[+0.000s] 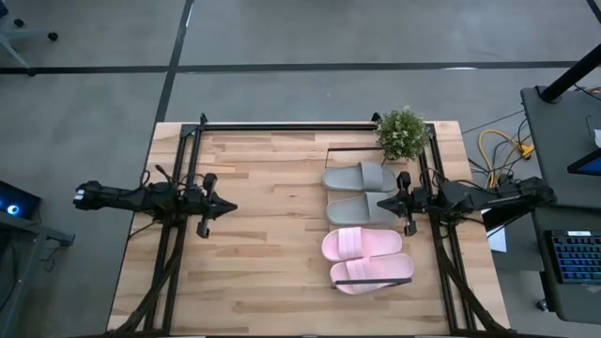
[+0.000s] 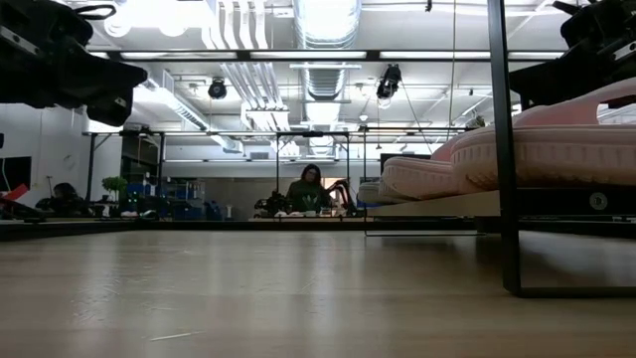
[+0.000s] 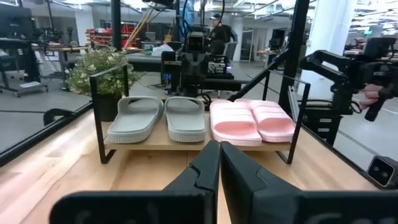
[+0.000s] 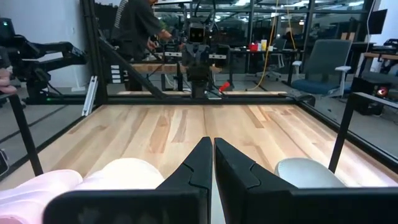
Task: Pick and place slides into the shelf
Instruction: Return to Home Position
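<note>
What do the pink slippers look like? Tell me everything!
The pink slides are a pale pink pair, soft and foamy-looking, each with one wide strap. They lie flat, side by side and touching, on the wooden shelf, right beside the grey-green slides. Nothing is holding them.

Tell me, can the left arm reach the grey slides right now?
Probably yes: only bare table lies between the left claw and the grey slides, and the shelf's open side faces it.

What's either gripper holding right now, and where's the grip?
Nothing. Left gripper and right gripper are both shut and empty; all four slides sit on the shelf.
</note>
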You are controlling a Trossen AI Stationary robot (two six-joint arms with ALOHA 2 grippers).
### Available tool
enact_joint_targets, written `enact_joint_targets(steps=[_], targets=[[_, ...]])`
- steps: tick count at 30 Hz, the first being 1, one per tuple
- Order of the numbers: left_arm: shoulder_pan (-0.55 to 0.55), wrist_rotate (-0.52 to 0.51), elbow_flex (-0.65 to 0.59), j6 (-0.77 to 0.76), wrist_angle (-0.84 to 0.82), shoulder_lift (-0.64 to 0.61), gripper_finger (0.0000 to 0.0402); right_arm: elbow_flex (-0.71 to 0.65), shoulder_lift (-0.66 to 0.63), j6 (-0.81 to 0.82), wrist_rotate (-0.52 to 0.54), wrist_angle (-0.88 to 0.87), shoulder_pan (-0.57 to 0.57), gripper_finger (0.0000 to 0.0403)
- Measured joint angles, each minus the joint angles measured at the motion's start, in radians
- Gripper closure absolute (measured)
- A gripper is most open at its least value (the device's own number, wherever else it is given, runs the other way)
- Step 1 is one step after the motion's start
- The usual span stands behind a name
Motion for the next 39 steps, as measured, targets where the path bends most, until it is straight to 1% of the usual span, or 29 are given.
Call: enact_joint_targets(steps=[8,13,39], targets=[[0.000,0.002,0.000,-0.001,-0.001,0.004,0.0402,0.000,0.000,0.007,0.018,0.000,0.000,0.0394],[0.000,0.003,0.000,-0.002,-0.001,0.005,0.0402,0.000,0.002,0.052,0.026,-0.001,0.000,0.0394],[0.000,0.003,0.000,-0.001,-0.001,0.010,0.0402,0.001,0.002,0.057,0.024,-0.003,0.000,0.0394]])
